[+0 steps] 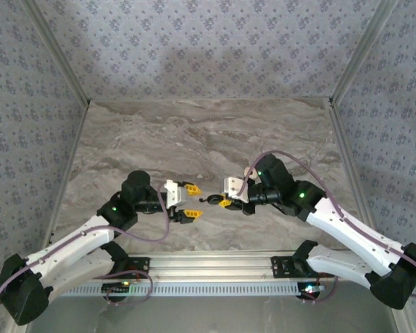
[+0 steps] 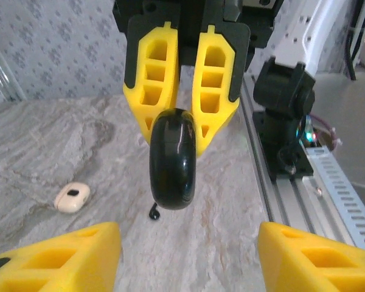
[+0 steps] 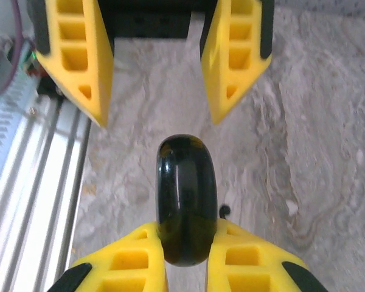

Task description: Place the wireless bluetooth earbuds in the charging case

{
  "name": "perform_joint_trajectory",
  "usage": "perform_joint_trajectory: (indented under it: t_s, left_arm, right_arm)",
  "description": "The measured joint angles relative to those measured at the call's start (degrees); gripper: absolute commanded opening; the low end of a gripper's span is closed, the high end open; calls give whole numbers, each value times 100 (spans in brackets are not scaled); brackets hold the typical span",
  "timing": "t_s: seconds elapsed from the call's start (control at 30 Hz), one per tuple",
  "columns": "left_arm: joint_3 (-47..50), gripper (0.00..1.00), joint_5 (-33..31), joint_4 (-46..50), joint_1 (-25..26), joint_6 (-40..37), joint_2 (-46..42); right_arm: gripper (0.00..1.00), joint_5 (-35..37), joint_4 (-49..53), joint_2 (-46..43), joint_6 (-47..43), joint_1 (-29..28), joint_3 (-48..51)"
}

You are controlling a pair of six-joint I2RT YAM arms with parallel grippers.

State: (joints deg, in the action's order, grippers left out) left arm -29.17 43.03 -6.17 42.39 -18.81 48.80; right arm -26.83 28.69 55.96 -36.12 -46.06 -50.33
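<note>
Left wrist view: left jaws nearest, parted wide, clear of the puck. Beyond them, one tiny black earbud (image 2: 153, 213) lying on the bench (image 2: 61, 140), with a small cream oval piece (image 2: 72, 198) well to its left. Above the earbud, round black puck (image 2: 173, 159) held edge-on, clamped between closed right jaws.

Robot lab cell: marble-look tabletop (image 1: 194, 132), patterned walls (image 1: 208, 48) at 9, 12, 3 o'clock, aluminium corner posts (image 1: 64, 62), mounting rail (image 1: 208, 267) at 6 o'clock.
</note>
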Motion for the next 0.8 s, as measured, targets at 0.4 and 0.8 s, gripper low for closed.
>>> perform_joint_trajectory:
  t_s: [0.4, 0.8]
  left_arm:
    - [-529, 56, -203, 1458, 236, -1047, 802]
    - [-529, 43, -192, 1502, 236, -1117, 800]
  right_arm:
    - [16, 793, 643, 1088, -522, -704, -629]
    - [16, 339, 367, 1235, -553, -748, -654]
